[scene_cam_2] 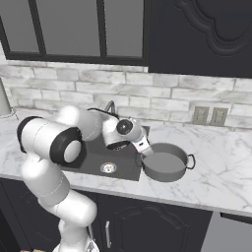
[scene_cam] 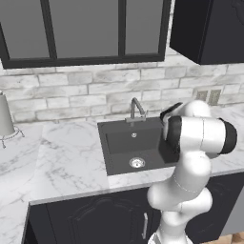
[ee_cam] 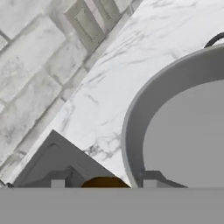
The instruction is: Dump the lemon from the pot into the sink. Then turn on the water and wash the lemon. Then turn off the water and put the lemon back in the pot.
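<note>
Dark fingertips (ee_cam: 150, 183) of the white arm's two-finger claw (scene_cam_2: 143, 149) stand apart at the near edge of the round grey metal pot (scene_cam_2: 165, 163). One tip is just inside the pot's wall and the other is out over the counter side. Whether they are clamped on some part of the pot or merely straddle its rim cannot be told, since the contact is hidden.

Between the two tips, just outside the pot wall, the hand view shows a small rounded orange-brown shape, apparently the lemon (ee_cam: 105, 181). Only its top is seen, and what it rests on cannot be told.

White marble counter with grey veining (scene_cam: 66, 157) runs along a wall of pale grey brick (scene_cam: 71, 97), over dark panelled base cabinets (scene_cam: 95, 219). Above hang dark-framed glass-front cabinets (scene_cam: 81, 28), with a solid dark cabinet (scene_cam_2: 202, 34) to the right. Two grey outlet plates (scene_cam_2: 209, 116) sit on the brick behind the pot.

Set into the counter is the dark charcoal rectangular sink (scene_cam: 119, 143), with a round silver drain (scene_cam: 137, 163) in its floor. A slim grey metal faucet with an angled spout (scene_cam: 137, 109) stands at its back edge. The pot stands upright on the marble just right of the sink, a dark loop handle (scene_cam_2: 191, 161) on its right side, its inside plain grey. At the far left a pale grey cone-like object (scene_cam: 5, 116) stands on a wire base.
</note>
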Controlling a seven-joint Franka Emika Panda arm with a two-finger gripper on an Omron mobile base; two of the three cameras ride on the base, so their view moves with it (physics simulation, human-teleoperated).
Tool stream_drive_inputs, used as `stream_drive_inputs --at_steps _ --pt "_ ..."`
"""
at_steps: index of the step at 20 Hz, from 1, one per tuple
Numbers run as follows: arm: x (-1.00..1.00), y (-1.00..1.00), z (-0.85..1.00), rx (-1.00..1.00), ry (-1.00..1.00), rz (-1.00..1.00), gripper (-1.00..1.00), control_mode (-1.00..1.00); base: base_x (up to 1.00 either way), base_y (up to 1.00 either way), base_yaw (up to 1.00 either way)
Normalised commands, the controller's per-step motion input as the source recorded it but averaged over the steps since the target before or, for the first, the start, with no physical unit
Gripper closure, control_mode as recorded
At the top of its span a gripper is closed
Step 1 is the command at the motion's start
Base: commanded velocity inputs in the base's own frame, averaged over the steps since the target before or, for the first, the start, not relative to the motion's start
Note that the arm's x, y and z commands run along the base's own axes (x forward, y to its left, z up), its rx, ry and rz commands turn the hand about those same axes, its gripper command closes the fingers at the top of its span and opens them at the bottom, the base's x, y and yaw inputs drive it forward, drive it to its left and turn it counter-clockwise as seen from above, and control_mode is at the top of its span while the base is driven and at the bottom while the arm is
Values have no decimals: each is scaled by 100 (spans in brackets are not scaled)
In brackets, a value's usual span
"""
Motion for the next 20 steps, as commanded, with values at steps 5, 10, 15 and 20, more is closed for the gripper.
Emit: stream_drive_inputs --at_steps 5,10,15,20 --pt "4 -61 9 16 14 -11 100 -100 0 0 0" --pt "11 -54 -8 10 20 -10 100 -100 0 0 0" --pt "13 -29 -29 5 19 -8 100 -100 0 0 0" --pt "2 -17 -70 0 20 -5 100 -100 0 0 0"
